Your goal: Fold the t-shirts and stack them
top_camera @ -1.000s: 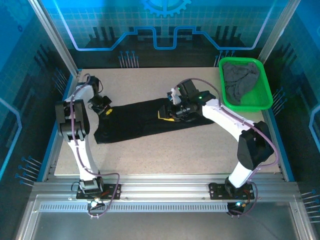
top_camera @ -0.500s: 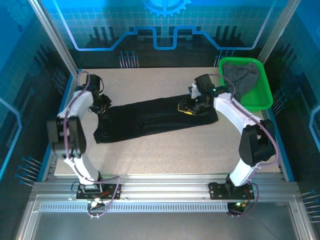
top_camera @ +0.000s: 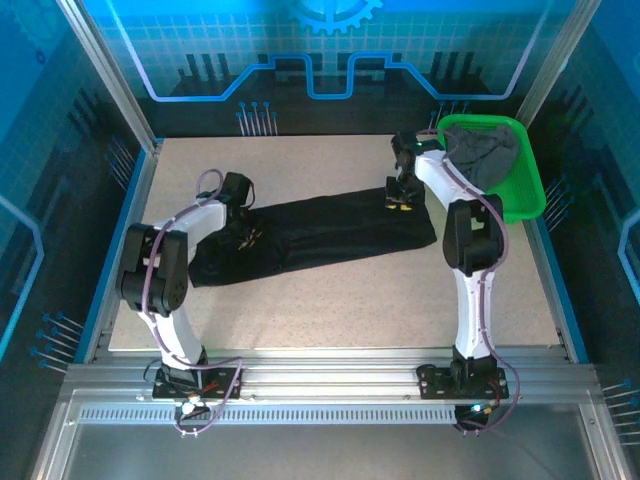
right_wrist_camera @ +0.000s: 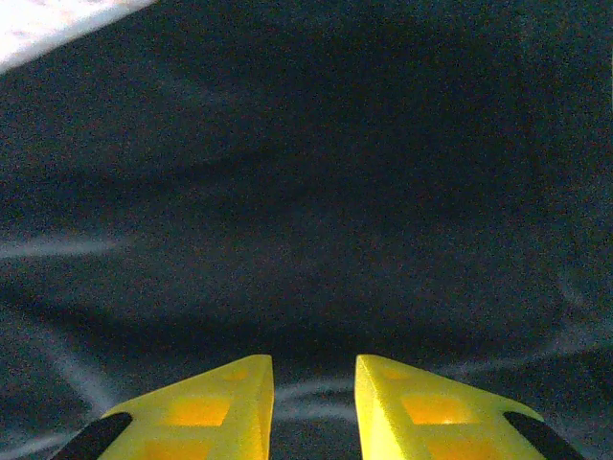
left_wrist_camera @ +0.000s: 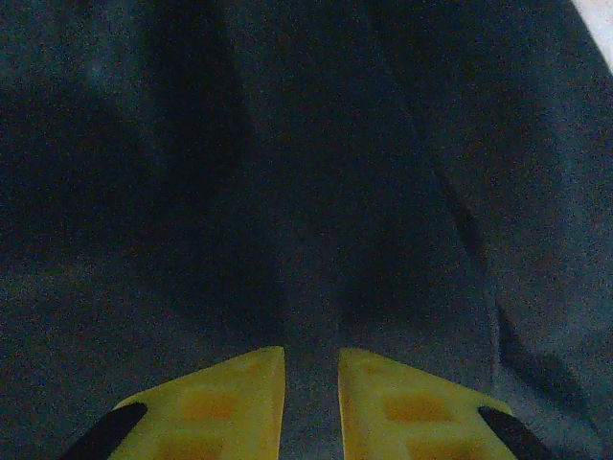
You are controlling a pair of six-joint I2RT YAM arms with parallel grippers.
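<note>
Claws repositioned: right claw (top_camera: 399, 202) has shifted to the black t-shirt's (top_camera: 320, 232) right end, left claw (top_camera: 244, 236) onto its left end. Both narrowly parted, nothing visibly pinched. Shirt lies banded mid-table (top_camera: 350, 300); end-to-end fold likely next.

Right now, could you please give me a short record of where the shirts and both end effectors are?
black t-shirt: long narrow strip lying diagonally on the table, not yet a small rectangle
dark grey t-shirt: bunched in the green basket, far right corner
left end effector: low over the strip's left part, fingers narrowly apart
right end effector: low over the strip's far right end, fingers narrowly apart
grasp: cannot tell for either
stack: not started
</note>
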